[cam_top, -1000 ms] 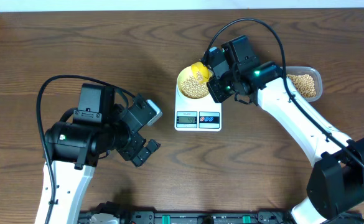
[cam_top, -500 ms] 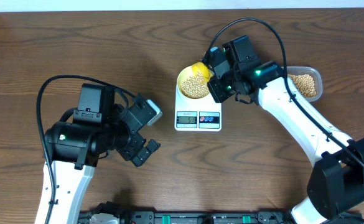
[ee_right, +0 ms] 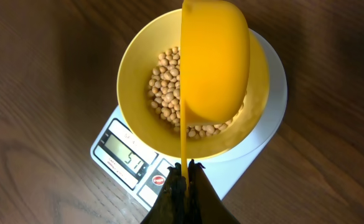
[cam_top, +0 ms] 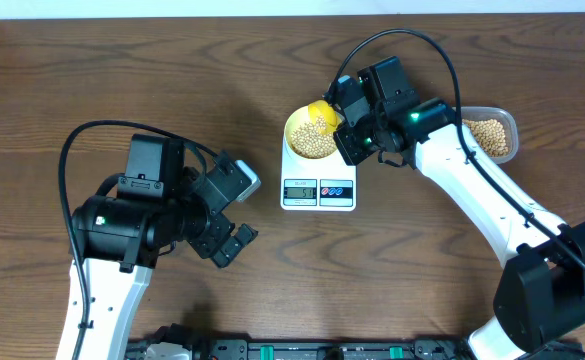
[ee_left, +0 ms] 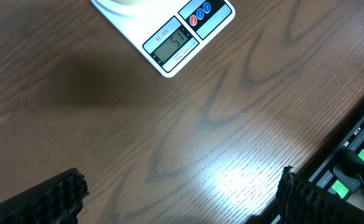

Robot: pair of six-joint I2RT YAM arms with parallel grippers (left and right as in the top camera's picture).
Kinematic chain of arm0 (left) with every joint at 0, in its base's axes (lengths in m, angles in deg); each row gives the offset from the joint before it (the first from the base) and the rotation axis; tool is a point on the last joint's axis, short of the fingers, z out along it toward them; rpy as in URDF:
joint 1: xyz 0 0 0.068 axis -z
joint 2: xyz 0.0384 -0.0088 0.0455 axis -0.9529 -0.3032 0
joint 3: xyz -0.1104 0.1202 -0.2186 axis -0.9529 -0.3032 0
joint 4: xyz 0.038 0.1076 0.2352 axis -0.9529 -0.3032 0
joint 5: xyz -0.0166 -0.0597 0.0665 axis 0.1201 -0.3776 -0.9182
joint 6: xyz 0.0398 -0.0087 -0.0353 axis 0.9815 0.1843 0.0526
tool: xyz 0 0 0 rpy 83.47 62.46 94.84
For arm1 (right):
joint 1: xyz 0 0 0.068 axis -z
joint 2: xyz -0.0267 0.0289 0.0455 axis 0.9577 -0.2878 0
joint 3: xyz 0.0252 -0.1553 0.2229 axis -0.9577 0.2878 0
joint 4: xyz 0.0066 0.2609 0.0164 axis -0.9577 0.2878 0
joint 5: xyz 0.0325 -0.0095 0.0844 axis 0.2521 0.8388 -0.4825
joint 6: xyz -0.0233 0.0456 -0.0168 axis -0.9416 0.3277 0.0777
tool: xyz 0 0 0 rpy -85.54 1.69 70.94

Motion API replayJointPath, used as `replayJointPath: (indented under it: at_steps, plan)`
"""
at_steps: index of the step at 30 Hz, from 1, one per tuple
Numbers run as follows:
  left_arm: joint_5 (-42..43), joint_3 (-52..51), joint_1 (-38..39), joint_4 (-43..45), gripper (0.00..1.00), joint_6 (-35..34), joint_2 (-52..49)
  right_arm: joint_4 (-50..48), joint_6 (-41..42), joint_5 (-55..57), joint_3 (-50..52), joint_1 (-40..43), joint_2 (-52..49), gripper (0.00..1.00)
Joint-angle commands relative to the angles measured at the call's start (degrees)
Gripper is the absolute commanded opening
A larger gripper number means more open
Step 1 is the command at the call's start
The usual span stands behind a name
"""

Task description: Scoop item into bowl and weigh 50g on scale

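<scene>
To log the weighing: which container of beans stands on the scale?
The yellow bowl, under the scoop; the clear container sits on the table.

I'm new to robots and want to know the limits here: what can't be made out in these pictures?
- Overhead: printed lettering on the scale, too small to read.
- Right wrist: the scoop shows only its back, its inside turned away; it also covers some beans in the bowl.
- Overhead: the clear container, partly behind the right arm.
</scene>
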Motion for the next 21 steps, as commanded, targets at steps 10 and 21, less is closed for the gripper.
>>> replayJointPath:
  at_steps: [10, 21]
  plan:
    - [0.9, 0.7, -0.2, -0.2, 1.0, 0.6, 0.3, 0.0, 0.2, 2.2, -1.6, 0.3, 0.1, 0.01]
    - [0.9, 0.7, -0.2, -0.2, 1.0, 0.6, 0.3, 0.0, 1.9, -3.2, -1.6, 1.2, 0.1, 0.01]
